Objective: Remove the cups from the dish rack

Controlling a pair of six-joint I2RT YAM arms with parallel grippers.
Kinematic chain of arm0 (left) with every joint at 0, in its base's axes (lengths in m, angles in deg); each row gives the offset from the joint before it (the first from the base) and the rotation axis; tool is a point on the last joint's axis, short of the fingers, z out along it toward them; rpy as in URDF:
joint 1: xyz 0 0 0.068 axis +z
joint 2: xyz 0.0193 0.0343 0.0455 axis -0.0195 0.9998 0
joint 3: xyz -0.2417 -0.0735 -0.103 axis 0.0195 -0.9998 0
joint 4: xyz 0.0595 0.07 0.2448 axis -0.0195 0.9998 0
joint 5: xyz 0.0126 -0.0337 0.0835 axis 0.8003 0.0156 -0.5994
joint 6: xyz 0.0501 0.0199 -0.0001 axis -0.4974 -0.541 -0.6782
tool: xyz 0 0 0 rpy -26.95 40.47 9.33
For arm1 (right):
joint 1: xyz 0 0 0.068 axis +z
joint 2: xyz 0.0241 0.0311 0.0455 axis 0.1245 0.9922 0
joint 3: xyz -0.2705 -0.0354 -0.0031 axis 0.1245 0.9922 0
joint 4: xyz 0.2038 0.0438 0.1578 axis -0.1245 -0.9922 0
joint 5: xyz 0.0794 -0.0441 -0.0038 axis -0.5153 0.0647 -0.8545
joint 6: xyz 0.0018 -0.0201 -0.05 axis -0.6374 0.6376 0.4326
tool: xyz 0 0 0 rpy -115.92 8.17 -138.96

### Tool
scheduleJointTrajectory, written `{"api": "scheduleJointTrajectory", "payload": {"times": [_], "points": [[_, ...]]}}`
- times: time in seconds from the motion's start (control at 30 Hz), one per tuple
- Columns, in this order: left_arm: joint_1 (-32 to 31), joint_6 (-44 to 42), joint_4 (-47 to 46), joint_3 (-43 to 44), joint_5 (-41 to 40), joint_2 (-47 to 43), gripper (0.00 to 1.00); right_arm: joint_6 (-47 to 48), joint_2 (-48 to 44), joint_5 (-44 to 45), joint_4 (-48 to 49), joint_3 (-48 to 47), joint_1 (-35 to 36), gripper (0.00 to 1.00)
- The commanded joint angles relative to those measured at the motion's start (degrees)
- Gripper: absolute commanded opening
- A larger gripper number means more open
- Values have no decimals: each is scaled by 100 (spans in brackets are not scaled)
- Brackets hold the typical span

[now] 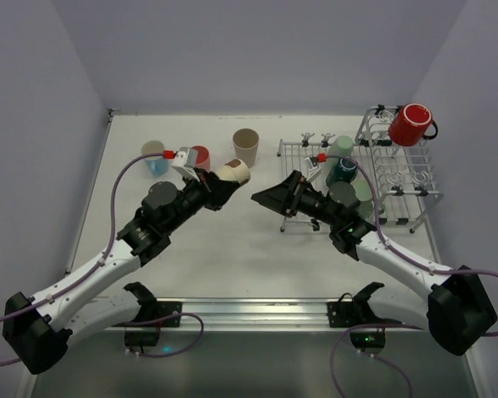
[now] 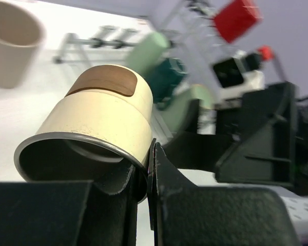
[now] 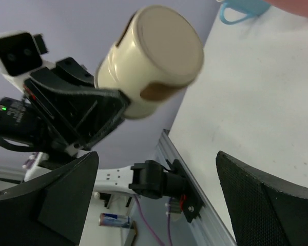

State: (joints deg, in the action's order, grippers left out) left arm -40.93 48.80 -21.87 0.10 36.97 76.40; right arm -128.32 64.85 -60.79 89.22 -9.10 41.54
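Top external: a silver wire dish rack (image 1: 373,178) is the reference. A red handled mug (image 1: 410,124) sits on its raised upright loops. A sage green cup (image 1: 342,147) and a dark teal cup (image 1: 344,171) lie on its flat grid. Just left of the rack, the right gripper (image 1: 268,199) is spread, with nothing between its fingers. Further left, the left gripper (image 1: 222,182) holds a cream tumbler with brown patches (image 1: 235,171), tipped on its side. A beige tumbler (image 1: 246,145) stands upright off the rack, on the white table (image 1: 232,249). A light blue mug (image 1: 155,157) stands farthest from the rack.

Left wrist: the left gripper (image 2: 149,169) pinches the cream tumbler's (image 2: 102,118) rim wall, one finger inside and one outside. The rack behind is blurred.

Right wrist: the right gripper's fingers (image 3: 66,200) stand wide apart. The cream tumbler (image 3: 154,56) has its base towards the camera and is clear of the table.
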Motion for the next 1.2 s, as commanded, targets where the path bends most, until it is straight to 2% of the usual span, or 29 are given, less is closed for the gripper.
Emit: {"api": "scheduleJointTrajectory", "payload": {"times": [0.0, 0.1, 0.13, 0.23, 0.4, 0.8, 0.93, 1.17], "points": [[96, -1048, 1987, 612, -1875, -87, 0, 479, -283, 294, -577, 106, 6, 99], [464, -1225, 2700, 683, -1965, 71, 0, 655, -476, 478, -719, 334, 15, 99], [796, -1260, 2936, 683, -1869, 123, 0, 700, -529, 522, -772, 378, 15, 99], [1403, -1383, 3298, 683, -1553, 334, 0, 1007, -766, 681, -1263, 370, 15, 99], [2029, -1550, 3861, 841, -1640, 817, 0, 1534, -1310, 848, -1870, 317, 6, 99], [3066, -1691, 4151, 1667, -1755, 2267, 0, 2554, -1567, 1015, -2871, 2, 50, 99], [3566, -1927, 4318, 2001, -1789, 2874, 0, 2625, -1654, 1077, -2926, 71, 68, 99], [3981, -2130, 4362, 2282, -1658, 3498, 0, 2616, -1874, 997, -2776, 212, 59, 99]]}}
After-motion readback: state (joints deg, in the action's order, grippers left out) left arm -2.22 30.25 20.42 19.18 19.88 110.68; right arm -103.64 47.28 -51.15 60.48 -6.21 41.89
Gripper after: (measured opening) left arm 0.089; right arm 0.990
